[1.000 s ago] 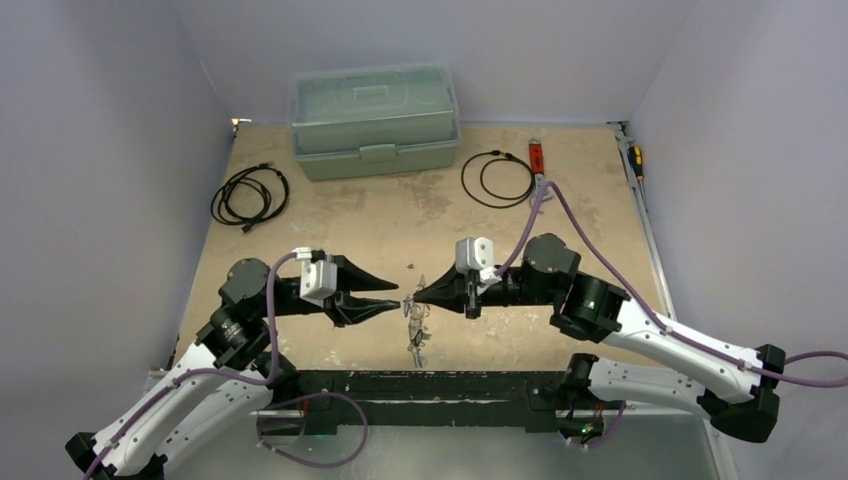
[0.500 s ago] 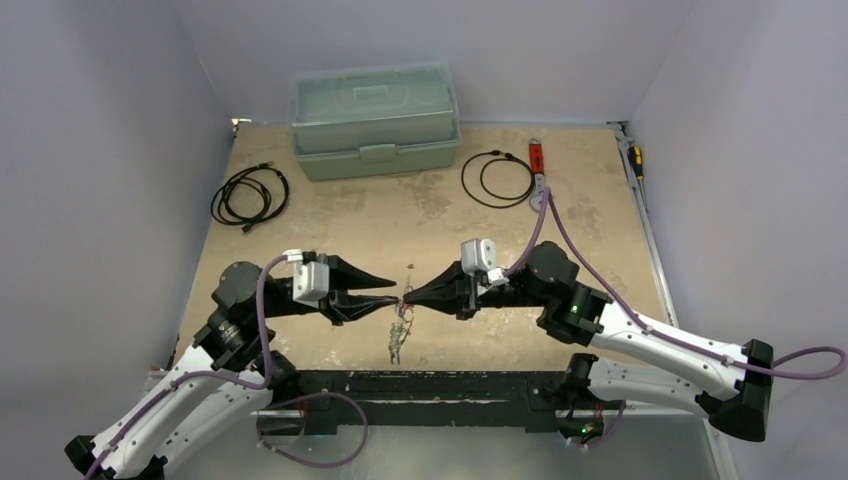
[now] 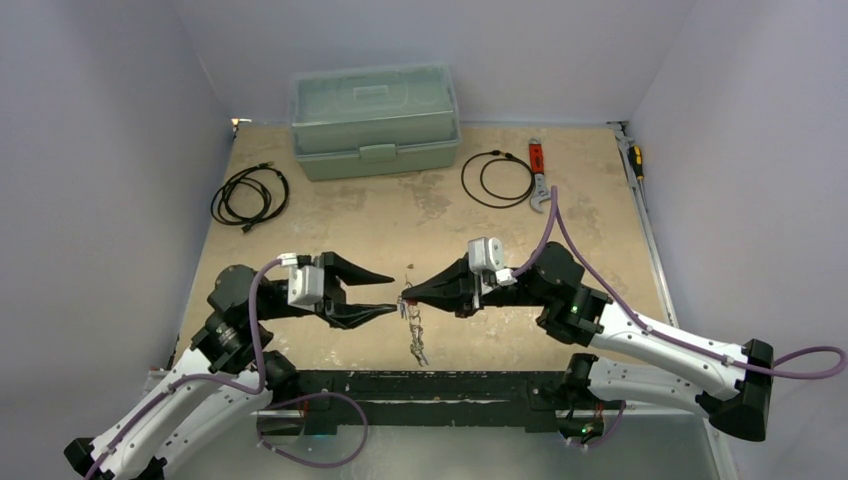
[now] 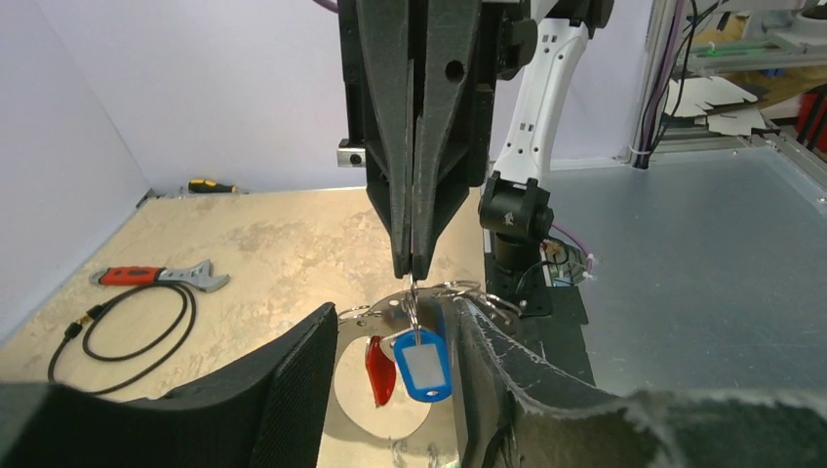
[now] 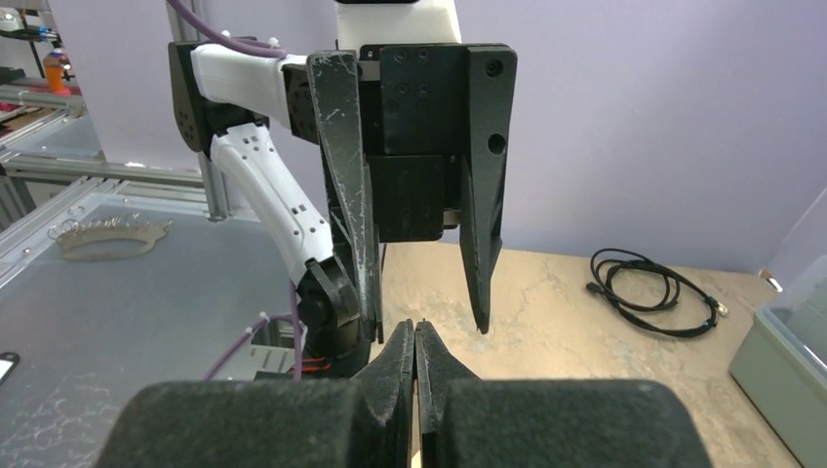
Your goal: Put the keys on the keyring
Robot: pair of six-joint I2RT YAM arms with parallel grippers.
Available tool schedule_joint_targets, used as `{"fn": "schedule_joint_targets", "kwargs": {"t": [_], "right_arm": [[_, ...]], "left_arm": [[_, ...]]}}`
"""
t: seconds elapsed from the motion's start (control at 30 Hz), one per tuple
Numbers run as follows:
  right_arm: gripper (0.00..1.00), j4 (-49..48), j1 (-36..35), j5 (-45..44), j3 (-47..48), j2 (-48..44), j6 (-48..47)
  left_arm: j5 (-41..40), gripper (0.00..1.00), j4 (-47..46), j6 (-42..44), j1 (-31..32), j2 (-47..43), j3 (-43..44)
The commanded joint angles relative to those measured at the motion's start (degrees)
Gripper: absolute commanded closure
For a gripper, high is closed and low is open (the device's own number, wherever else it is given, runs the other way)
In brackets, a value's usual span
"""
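Observation:
My right gripper is shut on a thin small ring at the top of the bunch and holds it above the table. In the left wrist view, the keyring, a silvery loop with small rings on it, hangs below the right gripper. A blue key tag and a red tag dangle from the keyring. The bunch also shows in the top view. My left gripper is open and empty. Its fingers stand on either side of the bunch. The keys are too small to tell apart.
A green toolbox stands at the back. A black cable coil lies at the left. Another cable coil lies at the right, next to a red-handled wrench. A screwdriver lies by the right wall.
My left gripper has opened a little wider. The hanging bunch has swung, and the right arm has shifted slightly.

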State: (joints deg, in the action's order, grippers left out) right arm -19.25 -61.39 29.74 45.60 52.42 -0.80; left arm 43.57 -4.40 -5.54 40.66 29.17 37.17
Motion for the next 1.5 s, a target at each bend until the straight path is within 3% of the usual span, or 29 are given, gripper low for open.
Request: {"fn": "schedule_joint_targets", "kwargs": {"t": [0.0, 0.63, 0.87, 1.0, 1.2, 1.23, 1.33, 1.4, 1.47], "right_arm": [[1.00, -5.9, 0.1, -0.9, 0.1, -1.4, 0.4], [1.00, -9.9, 0.1, 1.4, 2.7, 2.0, 2.1], [1.00, -9.9, 0.1, 0.9, 3.6, 2.3, 1.6], [1.00, -9.9, 0.1, 1.3, 3.7, 2.7, 1.5], [1.00, -9.0, 0.1, -0.2, 3.9, 3.2, 2.4], [0.96, -7.2, 0.1, -1.5, 4.7, 3.6, 2.4], [0.55, 2.0, 0.1, -5.3, 8.9, 3.8, 1.2], [0.44, 10.1, 0.1, -8.5, 12.2, 3.6, -3.0], [0.40, 19.3, 0.1, -10.5, 16.5, 4.2, -6.7]], "left_arm": [[1.5, 0.56, -3.4, -1.9, 0.2, -0.7, 0.3], [2.4, 0.89, -4.9, -3.5, 0.2, 2.9, 0.2], [2.7, 0.77, -4.1, -3.0, 0.3, 2.9, 0.5], [3.0, 1.00, -3.8, -2.6, 0.3, 3.3, 0.7], [0.9, 1.00, -2.6, -2.0, 0.3, 2.9, 0.8], [-0.1, 1.00, -1.6, -1.3, 0.3, 3.0, 1.2], [-2.3, 1.00, 1.6, 0.8, 0.3, 3.0, 2.1], [-3.7, 1.00, 3.1, 1.8, 0.3, 3.1, 2.4], [-4.6, 1.00, 4.0, 2.4, 0.3, 3.4, 2.6]]}}
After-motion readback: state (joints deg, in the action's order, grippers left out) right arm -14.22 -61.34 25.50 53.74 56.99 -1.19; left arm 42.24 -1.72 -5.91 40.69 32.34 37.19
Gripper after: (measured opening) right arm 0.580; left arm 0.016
